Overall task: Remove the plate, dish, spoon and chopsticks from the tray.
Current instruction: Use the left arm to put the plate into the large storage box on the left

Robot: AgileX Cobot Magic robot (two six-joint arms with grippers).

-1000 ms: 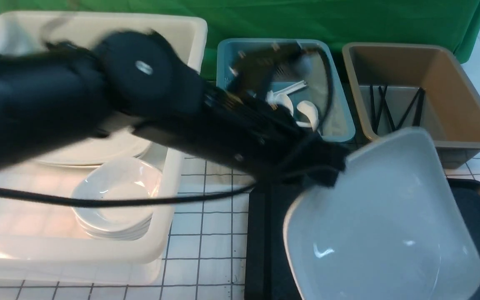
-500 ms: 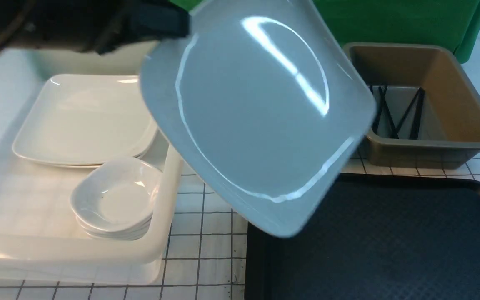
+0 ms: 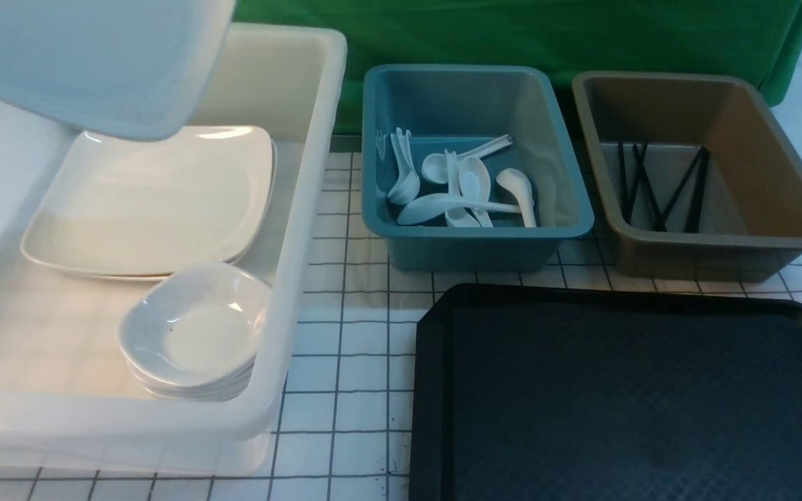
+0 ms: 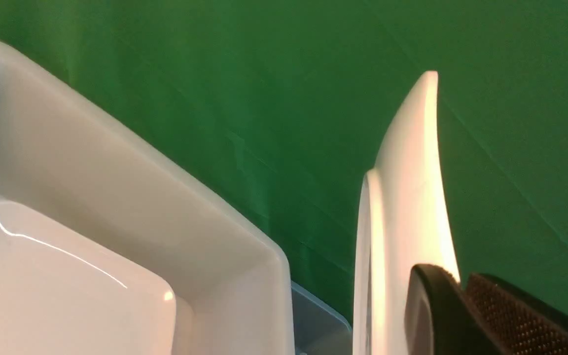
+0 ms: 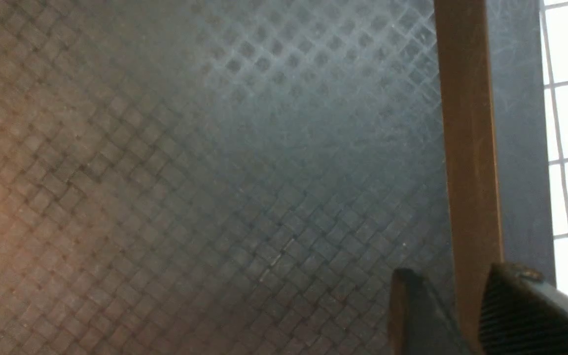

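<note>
The large white plate (image 3: 88,62) hangs high at the far left, over the white bin (image 3: 317,174). In the left wrist view my left gripper (image 4: 461,278) is shut on the plate (image 4: 402,207), seen edge-on, by its rim. The black tray (image 3: 624,390) lies at the front right with nothing on the part that shows. In the right wrist view my right gripper (image 5: 456,271) hovers above the tray's raised rim (image 5: 466,148), fingers clear of it. Neither gripper shows in the front view. White spoons (image 3: 457,191) lie in the blue bin, black chopsticks (image 3: 658,184) in the brown bin, small dishes (image 3: 195,334) stacked in the white bin.
White plates (image 3: 150,202) are stacked in the white bin below the held plate. The blue bin (image 3: 568,209) and the brown bin (image 3: 777,236) stand side by side behind the tray. A green cloth (image 3: 512,35) closes the back.
The plate has travelled from over the tray up and to the left, to above the white bin. The left arm has left the front view, uncovering the blue bin.
</note>
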